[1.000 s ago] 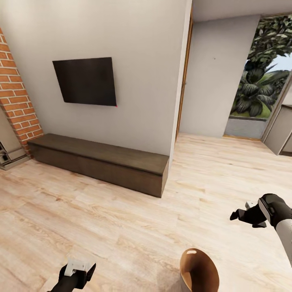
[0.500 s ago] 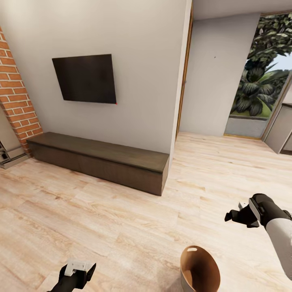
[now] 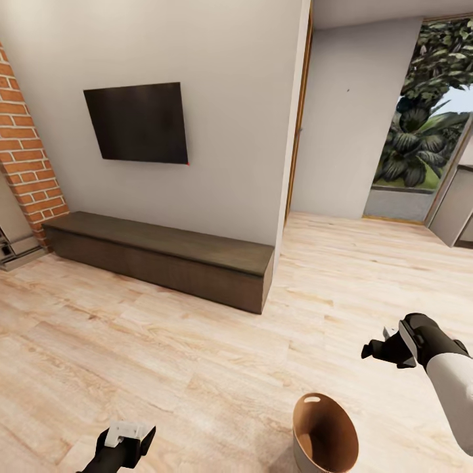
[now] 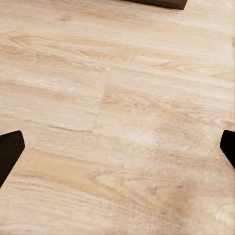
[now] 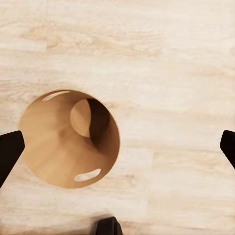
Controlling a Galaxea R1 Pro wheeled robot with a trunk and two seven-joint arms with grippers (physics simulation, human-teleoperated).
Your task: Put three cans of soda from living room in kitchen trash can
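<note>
- I see the bin (image 3: pixel 325 437) standing upright on the wood floor (image 3: pixel 197 355), low in my head view, right of centre, brown-orange inside, grey outside.
- Right wrist view looks straight down into the bin (image 5: pixel 68 139); it holds nothing, 2 slot handles show near its rim.
- My right gripper (image 3: pixel 376 348) hangs above the floor, up and to the right of the bin, not touching it. Its fingers (image 5: pixel 10 149) sit at opposite edges of the right wrist view, spread wide, nothing between them.
- My left gripper (image 3: pixel 125 441) is low at the head view's bottom left, over bare floor, well apart from the bin.
- Left fingers (image 4: pixel 10 149) also spread wide, gripping nothing, plank floor (image 4: pixel 122 122) under them.
- Ahead: long dark low cabinet (image 3: pixel 164 256) against a grey wall, black TV (image 3: pixel 138 123) mounted above it.
- Brick column (image 3: pixel 29 157) at far left.
- Doorway to the right of the wall, with a window onto green plants (image 3: pixel 427 118) beyond.
</note>
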